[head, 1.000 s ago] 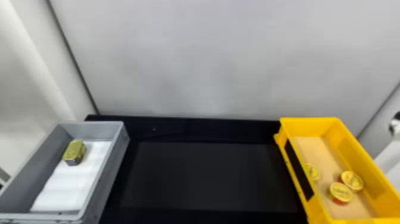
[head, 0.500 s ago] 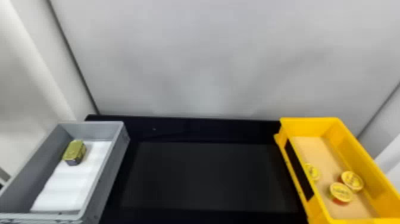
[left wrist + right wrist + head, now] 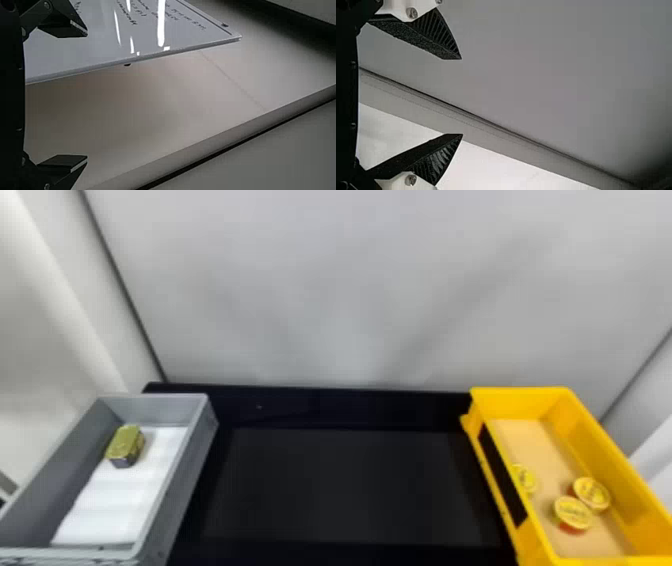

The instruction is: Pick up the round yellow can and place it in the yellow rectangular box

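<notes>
Inside the yellow rectangular box [image 3: 520,402]: three round yellow cans [image 3: 573,513].
I judge my right gripper [image 3: 461,96] nearer — fingers spread; left gripper [image 3: 86,96] likewise spread.

Bright, diffuse in head view, faintly shadowed across pale backdrop [image 3: 350,290] | dimmer in left wrist view, glare-streaked on glossy board [image 3: 95,51] | unevenly lit in right wrist view, darkening into one corner
</notes>
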